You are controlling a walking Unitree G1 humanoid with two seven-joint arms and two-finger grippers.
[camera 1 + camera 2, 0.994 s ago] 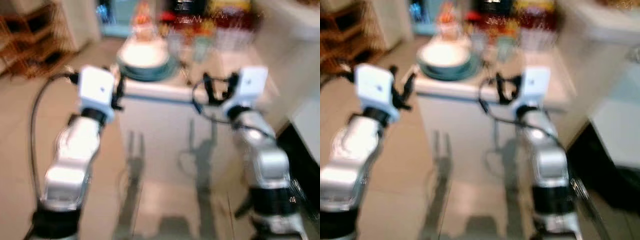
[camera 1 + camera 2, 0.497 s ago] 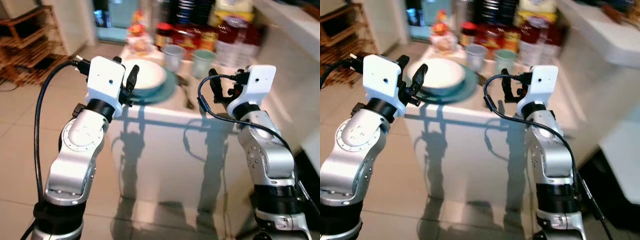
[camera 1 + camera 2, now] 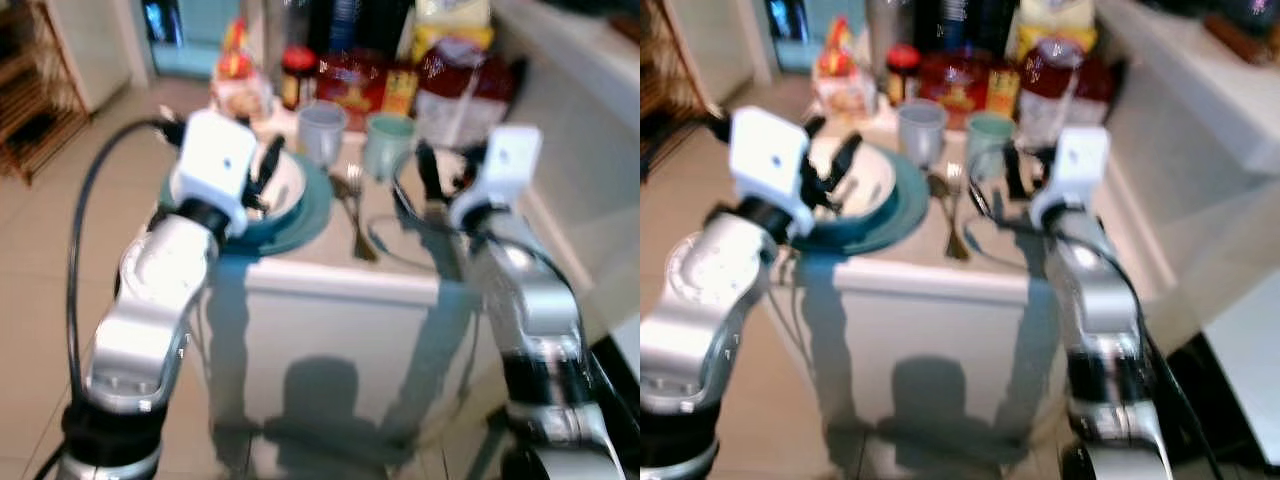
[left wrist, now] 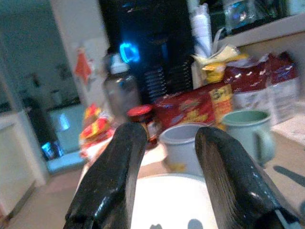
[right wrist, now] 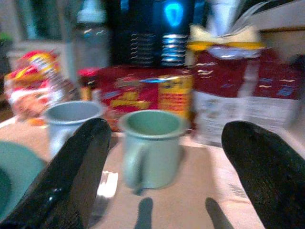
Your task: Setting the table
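A small white table [image 3: 330, 290] holds a teal plate [image 3: 305, 215] with a white bowl [image 3: 288, 178] on it. Behind them stand a grey mug [image 3: 322, 130] and a green mug [image 3: 385, 142]. A fork and spoon [image 3: 355, 215] lie between the plate and my right arm. My left gripper [image 3: 265, 168] hovers open over the bowl [image 4: 171, 200], pointing toward the grey mug [image 4: 183, 145]. My right gripper [image 3: 430, 175] is open wide above the table, facing the green mug [image 5: 152, 148], with nothing between its fingers [image 5: 71, 176].
Red snack packets [image 3: 365, 80], a red-lidded jar [image 3: 297, 70] and a bottle crowd the table's back edge. A white counter [image 3: 590, 90] runs along the right. A wooden rack [image 3: 30, 90] stands far left on the tiled floor.
The view has closed in on the table, so the camera moved forward. Both grippers now reach over the tabletop, the left one above the bowl. Both stay open.
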